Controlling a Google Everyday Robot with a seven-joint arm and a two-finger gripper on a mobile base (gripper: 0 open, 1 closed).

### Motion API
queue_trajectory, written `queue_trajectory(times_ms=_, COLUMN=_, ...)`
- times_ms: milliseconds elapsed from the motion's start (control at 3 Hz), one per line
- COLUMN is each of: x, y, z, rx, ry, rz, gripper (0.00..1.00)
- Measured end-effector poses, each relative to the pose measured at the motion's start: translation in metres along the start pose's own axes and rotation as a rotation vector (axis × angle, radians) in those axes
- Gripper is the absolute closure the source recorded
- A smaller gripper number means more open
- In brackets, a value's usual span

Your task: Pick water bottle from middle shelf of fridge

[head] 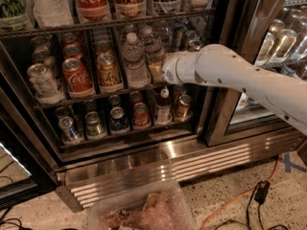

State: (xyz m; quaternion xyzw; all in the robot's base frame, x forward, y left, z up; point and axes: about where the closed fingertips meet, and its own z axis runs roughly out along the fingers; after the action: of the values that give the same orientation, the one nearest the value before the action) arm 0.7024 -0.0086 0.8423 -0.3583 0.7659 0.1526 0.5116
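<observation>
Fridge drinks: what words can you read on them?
"Coca-Cola": red can on the top rack.
"Coca-Cola": red can on the middle shelf.
Other labels: too blurred to read.
The gripper, at the white arm's end, is at a clear water bottle; no text on it.
</observation>
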Motion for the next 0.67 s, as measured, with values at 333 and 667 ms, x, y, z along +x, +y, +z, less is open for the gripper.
queue_trajectory(times_ms=333, x=-0.0138, y=0.0020, z=-0.0048, rx=0.004, ry=-0.038, rz=-0.014, gripper=1.00)
queue_trajectory(times_ms=667, x=-0.0182, y=0.0038, z=-0.0073, rx=0.003, ry=-0.051, rz=-0.024, gripper=1.00)
